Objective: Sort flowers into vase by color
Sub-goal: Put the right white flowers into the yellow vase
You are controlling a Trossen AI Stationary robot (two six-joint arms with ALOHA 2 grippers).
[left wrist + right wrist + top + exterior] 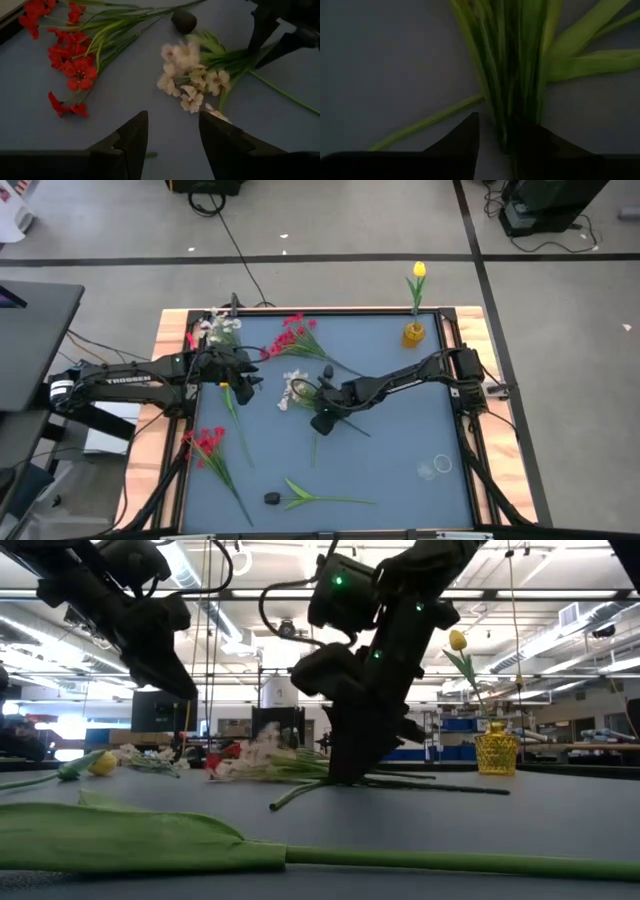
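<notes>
Right gripper [322,418] is down at mid-table, its fingers [462,142] closing around the green stems of the white spray [296,389], whose pale blossoms lie just left of it. Left gripper [243,385] hangs close by over the mat [400,440], fingers [132,137] spread apart and holding nothing, with the white blossoms [192,82] and a red cluster [75,70] on the mat ahead of it. That red cluster [290,337] lies near the far edge; another white spray [220,328] sits at the far left corner. A second red cluster [208,444] lies toward the near left. A dark bud [272,498] with long leaves rests near the front edge. One yellow tulip [418,272] stands upright in the yellow vase [413,334] at the far right.
</notes>
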